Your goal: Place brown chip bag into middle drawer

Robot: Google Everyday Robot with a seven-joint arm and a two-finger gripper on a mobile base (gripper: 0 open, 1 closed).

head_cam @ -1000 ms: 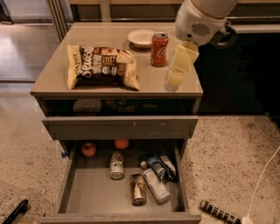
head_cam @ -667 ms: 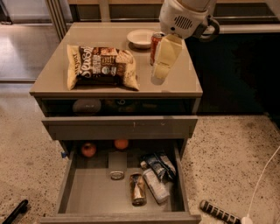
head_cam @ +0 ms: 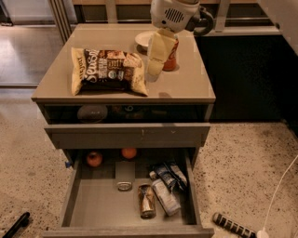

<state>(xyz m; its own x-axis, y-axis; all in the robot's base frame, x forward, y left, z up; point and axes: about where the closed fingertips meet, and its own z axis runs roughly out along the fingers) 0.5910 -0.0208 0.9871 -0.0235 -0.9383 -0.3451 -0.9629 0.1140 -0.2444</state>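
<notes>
Top ctr: white wrist (head_cam: pixel 173 14), end effector (head_cam: pixel 152 73) angled down-L.

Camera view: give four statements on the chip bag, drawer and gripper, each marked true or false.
The brown chip bag lies on the cabinet top. True.
The middle drawer is shut. False: it is pulled open.
The gripper hangs over the cabinet top, just right of the bag. True.
The red soda can stands left of the bag. False: it stands to the bag's right, behind the gripper.

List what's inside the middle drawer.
Apple, orange, two cans, bottle, dark packets. Its back hides under the upper drawer front. The claw hangs over the cabinet top beside the brown chip bag.
</notes>
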